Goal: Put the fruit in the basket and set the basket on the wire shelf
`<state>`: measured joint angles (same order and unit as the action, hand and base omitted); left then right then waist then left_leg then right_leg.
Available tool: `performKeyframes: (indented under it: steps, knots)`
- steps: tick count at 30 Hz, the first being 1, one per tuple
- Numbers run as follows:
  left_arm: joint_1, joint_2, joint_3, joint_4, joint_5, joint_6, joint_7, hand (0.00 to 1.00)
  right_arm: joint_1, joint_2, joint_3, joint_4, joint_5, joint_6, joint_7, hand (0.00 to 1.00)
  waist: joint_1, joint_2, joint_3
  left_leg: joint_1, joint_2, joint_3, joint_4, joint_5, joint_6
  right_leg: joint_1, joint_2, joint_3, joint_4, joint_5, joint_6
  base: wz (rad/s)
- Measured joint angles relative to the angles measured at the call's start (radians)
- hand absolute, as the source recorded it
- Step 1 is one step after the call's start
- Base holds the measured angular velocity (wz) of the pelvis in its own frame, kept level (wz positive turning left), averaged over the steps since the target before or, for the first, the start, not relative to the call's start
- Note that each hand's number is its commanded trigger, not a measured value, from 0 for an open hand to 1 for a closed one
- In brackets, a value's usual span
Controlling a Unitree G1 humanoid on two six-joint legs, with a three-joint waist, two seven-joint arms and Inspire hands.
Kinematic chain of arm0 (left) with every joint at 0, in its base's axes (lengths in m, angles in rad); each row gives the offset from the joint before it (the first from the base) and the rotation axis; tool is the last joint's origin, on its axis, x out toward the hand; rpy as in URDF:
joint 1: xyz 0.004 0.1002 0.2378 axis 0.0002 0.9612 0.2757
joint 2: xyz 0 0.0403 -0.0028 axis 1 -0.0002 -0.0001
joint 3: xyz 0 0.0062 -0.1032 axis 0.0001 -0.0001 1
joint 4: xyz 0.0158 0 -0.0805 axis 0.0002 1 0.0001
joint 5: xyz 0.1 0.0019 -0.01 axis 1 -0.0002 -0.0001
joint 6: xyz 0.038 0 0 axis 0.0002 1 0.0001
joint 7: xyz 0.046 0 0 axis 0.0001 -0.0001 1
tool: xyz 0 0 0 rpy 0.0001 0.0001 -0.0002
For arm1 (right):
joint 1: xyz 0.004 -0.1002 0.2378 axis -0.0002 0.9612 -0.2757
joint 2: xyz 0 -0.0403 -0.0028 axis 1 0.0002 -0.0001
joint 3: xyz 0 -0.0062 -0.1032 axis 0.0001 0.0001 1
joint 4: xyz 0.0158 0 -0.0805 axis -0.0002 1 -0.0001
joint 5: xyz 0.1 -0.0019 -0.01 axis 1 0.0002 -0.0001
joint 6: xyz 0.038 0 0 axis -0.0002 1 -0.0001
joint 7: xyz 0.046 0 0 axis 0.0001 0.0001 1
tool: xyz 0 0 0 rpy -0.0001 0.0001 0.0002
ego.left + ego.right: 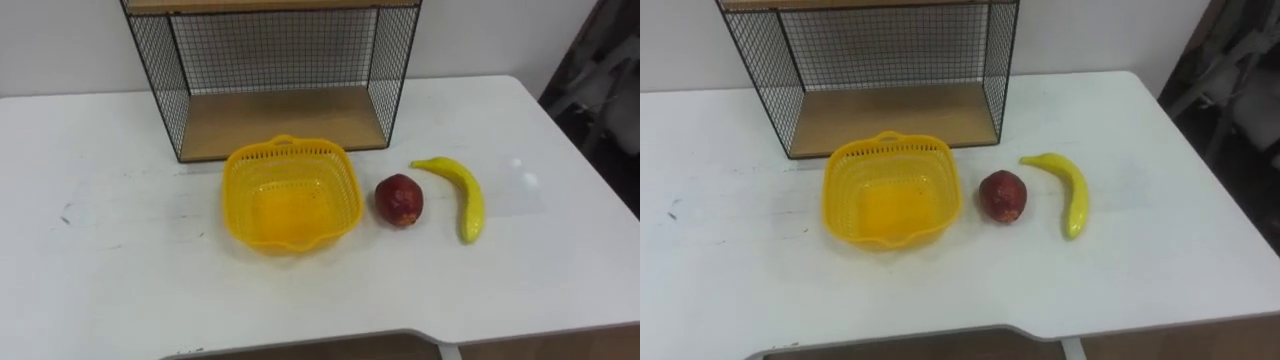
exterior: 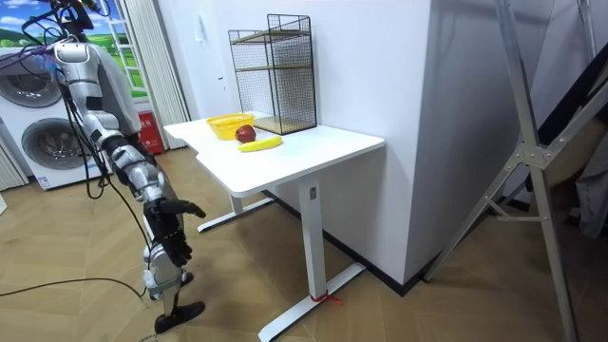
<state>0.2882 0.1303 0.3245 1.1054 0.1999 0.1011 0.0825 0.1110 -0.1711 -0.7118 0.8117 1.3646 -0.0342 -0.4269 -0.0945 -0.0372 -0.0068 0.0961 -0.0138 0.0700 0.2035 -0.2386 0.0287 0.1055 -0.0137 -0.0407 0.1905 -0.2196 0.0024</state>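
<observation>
The red fruit (image 1: 400,199) and the banana (image 1: 462,195) lay on the white table (image 1: 100,260), to the right of the empty yellow basket (image 1: 238,195). The wire shelf (image 1: 280,120) stood just behind the basket. The robot stood at the table's end, and its low hand (image 2: 180,210) was open.

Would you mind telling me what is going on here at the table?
Nothing is being handled yet. The robot stands by the table, its right hand low and off it. The basket sits empty in front of the shelf, with the apple and banana lying beside it, to its right.
</observation>
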Motion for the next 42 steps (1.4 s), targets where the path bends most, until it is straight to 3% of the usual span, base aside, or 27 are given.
performKeyframes:
  steps: [4,9,12,19,24,26,32,33,39,42]
  knots:
    - [0.014,0.000,0.003,-0.029,0.001,-0.015,0.000,0.00,-0.008,-0.019,-0.017,-0.202,-0.007,-0.042,-0.102,0.00,-0.015,-0.006,0.0008,-0.007,-0.001,0.001,-0.001,0.000,0.000,-0.005,-0.001,-0.001,-0.002,0.000,0.001,0.00]
    - [0.022,0.006,-0.007,-0.054,0.001,-0.048,0.000,0.00,-0.003,-0.034,0.019,-0.481,-0.207,-0.093,-0.190,0.00,-0.006,-0.012,0.0076,-0.013,0.000,0.008,-0.004,0.001,0.000,-0.011,0.002,0.009,0.005,0.000,0.000,-0.06]
    - [0.021,0.005,-0.034,-0.054,0.002,-0.058,0.000,0.00,-0.003,-0.038,0.039,-0.566,-0.273,-0.099,-0.222,0.00,0.001,-0.018,0.0121,-0.019,0.000,0.008,-0.004,0.001,0.000,-0.023,0.002,0.009,0.014,0.000,0.000,-0.01]
    - [0.018,0.021,-0.057,-0.050,0.014,-0.057,0.000,0.00,-0.012,-0.050,0.179,-0.677,-0.752,-0.096,-0.223,0.00,0.024,-0.017,0.0100,-0.036,0.002,0.011,0.004,0.001,0.000,-0.041,0.002,0.010,0.016,0.002,-0.001,0.00]
    - [0.015,0.023,-0.077,-0.043,0.013,-0.057,0.000,0.00,-0.012,-0.057,0.260,-0.782,-0.925,-0.074,-0.191,0.00,0.028,-0.012,0.0090,-0.035,0.002,0.010,0.002,0.001,0.001,-0.048,0.002,0.008,0.025,0.003,-0.001,0.00]
    - [0.013,0.023,-0.096,-0.042,0.018,-0.058,0.000,0.00,-0.014,-0.087,0.298,-0.795,-0.974,-0.075,-0.155,0.00,0.042,-0.012,0.0097,-0.035,0.002,0.010,0.002,0.002,0.001,-0.048,0.002,0.009,0.030,0.003,-0.001,0.00]
    - [0.013,0.023,-0.102,-0.045,0.049,-0.055,0.000,0.00,-0.014,-0.120,0.373,-0.836,-1.018,-0.045,-0.030,0.00,0.063,-0.023,0.0093,-0.030,0.001,0.010,0.003,0.003,0.002,-0.045,-0.001,0.004,0.029,0.003,-0.001,0.00]
    - [0.012,0.024,-0.105,-0.047,0.049,-0.055,0.000,0.00,-0.014,-0.129,0.388,-0.839,-1.018,-0.034,-0.001,0.00,0.069,-0.029,0.0122,-0.025,0.001,0.009,0.003,0.003,0.003,-0.038,-0.001,0.004,0.029,0.003,-0.001,0.00]
    - [0.012,0.025,-0.129,-0.047,0.049,-0.053,0.000,0.00,-0.015,-0.136,0.444,-0.839,-1.019,-0.027,0.119,0.00,0.077,-0.043,0.0156,-0.016,0.001,-0.001,0.002,0.002,0.002,-0.019,-0.002,-0.007,0.024,0.003,-0.001,0.05]
    - [0.012,0.025,-0.138,-0.044,0.049,-0.050,0.000,0.00,-0.015,-0.137,0.457,-0.839,-1.057,-0.023,0.168,0.00,0.079,-0.038,0.0170,-0.018,0.001,-0.008,0.003,0.002,0.002,-0.014,-0.002,-0.017,0.017,0.005,-0.001,0.06]
